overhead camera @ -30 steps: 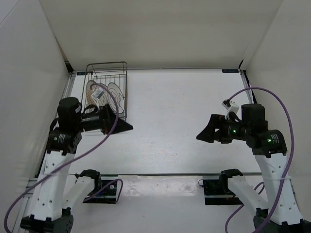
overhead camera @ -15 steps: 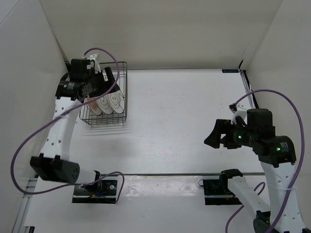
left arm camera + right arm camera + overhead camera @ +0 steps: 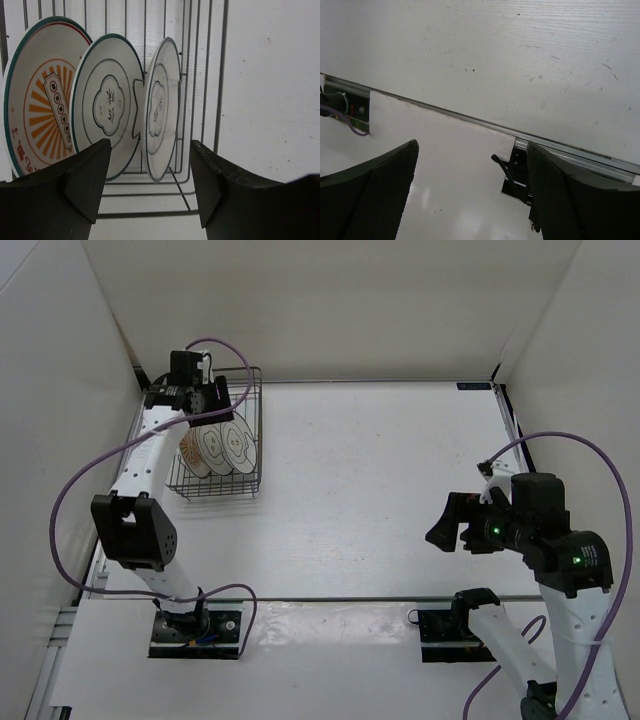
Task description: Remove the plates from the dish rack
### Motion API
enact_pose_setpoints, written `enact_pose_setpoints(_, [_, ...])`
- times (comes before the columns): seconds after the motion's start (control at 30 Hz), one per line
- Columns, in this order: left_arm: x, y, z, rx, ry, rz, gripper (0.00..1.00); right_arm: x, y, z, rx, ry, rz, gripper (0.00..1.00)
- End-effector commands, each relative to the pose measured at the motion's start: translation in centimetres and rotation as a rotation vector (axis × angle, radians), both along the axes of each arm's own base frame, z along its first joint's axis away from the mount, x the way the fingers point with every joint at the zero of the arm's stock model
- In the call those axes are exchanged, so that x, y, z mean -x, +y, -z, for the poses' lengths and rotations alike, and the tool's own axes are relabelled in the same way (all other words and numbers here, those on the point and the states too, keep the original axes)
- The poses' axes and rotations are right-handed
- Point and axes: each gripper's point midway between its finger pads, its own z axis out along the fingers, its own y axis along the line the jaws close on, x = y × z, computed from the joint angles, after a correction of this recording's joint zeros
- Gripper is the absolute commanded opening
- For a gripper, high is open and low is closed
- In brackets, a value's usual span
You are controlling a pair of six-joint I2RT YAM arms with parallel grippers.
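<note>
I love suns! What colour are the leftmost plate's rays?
Orange; the plate shows best from left wrist.

Right tool (image 3: 471, 149): both dark fingers (image 3: 370, 195) spread wide, nothing between them. Beneath, white surface (image 3: 520, 55), scuffed and speckled. Thin metal strip (image 3: 460, 120) crosses it on a slant, dropping from left to right. At the left edge, a small mount (image 3: 350, 102) with a purple cable (image 3: 342, 125). Black bracket (image 3: 512, 175) just below the strip, near the right-hand finger.
</note>
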Motion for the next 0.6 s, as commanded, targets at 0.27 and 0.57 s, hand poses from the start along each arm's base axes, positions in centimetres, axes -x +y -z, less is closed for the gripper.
enact_pose_setpoints(0.27, [-3.5, 0.6, 3.0, -0.129, -0.017, -0.018, 0.64, -0.2, -0.4, 1.0, 0.028, 0.013, 0.007, 0.90])
enact_pose_setpoints(0.57, [-4.1, 0.1, 3.9, -0.294, -0.027, -0.002, 0.42, -0.4, -0.3, 1.5, 0.033, 0.034, 0.005, 0.90])
